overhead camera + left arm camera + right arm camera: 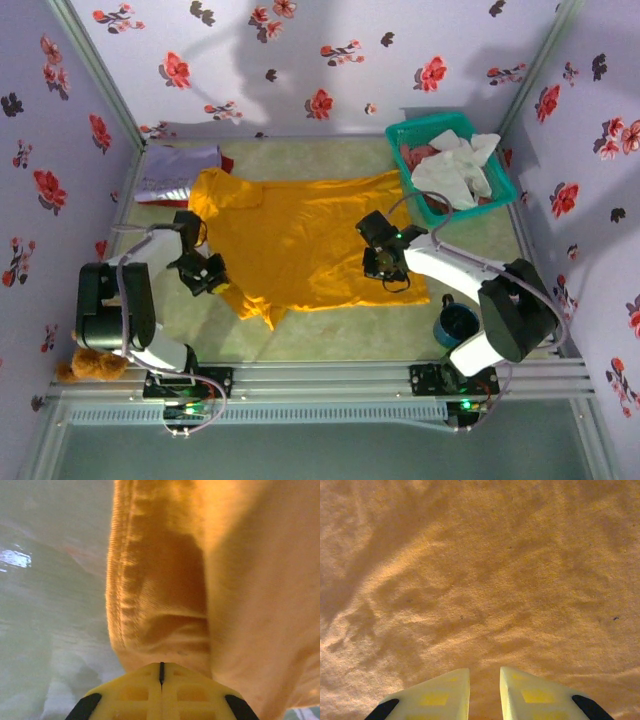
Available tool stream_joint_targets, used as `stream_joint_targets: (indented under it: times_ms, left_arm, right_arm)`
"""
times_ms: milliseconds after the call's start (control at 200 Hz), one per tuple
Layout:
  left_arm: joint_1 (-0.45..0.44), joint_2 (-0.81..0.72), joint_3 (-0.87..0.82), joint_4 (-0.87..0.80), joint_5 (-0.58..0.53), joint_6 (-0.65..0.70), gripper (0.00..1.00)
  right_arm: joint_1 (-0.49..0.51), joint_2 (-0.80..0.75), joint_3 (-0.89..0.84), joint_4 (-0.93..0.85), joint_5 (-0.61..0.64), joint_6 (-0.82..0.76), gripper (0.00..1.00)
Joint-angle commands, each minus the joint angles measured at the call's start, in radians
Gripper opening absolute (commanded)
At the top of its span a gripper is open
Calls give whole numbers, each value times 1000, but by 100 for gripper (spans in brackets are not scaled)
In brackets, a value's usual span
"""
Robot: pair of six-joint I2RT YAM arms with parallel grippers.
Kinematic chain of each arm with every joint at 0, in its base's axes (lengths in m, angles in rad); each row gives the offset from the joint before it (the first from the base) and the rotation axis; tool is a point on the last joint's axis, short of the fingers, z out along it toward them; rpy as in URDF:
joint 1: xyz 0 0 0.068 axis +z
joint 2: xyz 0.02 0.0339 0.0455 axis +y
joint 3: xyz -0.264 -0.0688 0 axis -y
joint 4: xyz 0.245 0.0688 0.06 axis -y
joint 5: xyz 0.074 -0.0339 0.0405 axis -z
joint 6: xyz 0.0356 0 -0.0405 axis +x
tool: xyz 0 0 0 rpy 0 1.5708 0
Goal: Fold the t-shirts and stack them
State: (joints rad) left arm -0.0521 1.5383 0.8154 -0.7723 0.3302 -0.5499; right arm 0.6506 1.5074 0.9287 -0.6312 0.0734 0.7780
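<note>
Orange-yellow t-shirt (310,240) lies spread across the middle of the table (330,338). We see the left gripper (161,672) pinched shut on its left edge, and the right gripper (485,690) narrowly parted above its right side. Beyond it lie a lavender shirt (180,163) far left and a green basket (404,134) of white shirts (455,172) far right.

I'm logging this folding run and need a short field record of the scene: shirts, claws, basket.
orange shirt: spread out mid-table
left claw: shut on the orange shirt's left edge
right claw: open, over the orange shirt's right part
lavender shirt: folded, far left corner
red shirt: peeking out beside the lavender shirt
basket: teal, far right, holds crumpled white shirts
teddy bear: near left, by the left arm's base
</note>
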Motion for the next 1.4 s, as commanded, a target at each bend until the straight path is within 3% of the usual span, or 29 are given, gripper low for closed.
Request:
stream_joint_targets:
  times_ms: [0,215,460,615,890,1115,1395]
  left_arm:
    - [5,43,-56,77,-3,-67,0]
    - [40,24,-104,80,-119,-137,0]
    - [67,-75,-56,-137,-322,-121,0]
    - [79,-34,-3,-210,-320,-108,0]
    - [233,-57,19,-217,-273,-55,0]
    - [141,-223,77,-221,-232,-93,0]
    - [-12,-98,30,-60,-197,-195,0]
  right_arm:
    - [-13,0,-4,22,5,-1,23]
    - [-54,14,21,0,-4,-32,23]
    - [-83,9,62,-50,19,-53,23]
    - [-98,-3,76,-79,24,-70,24]
    - [-126,-50,69,-125,28,-92,25]
    - [-134,-95,12,-106,27,-73,25]
    - [-135,-58,-20,-74,-12,-71,19]
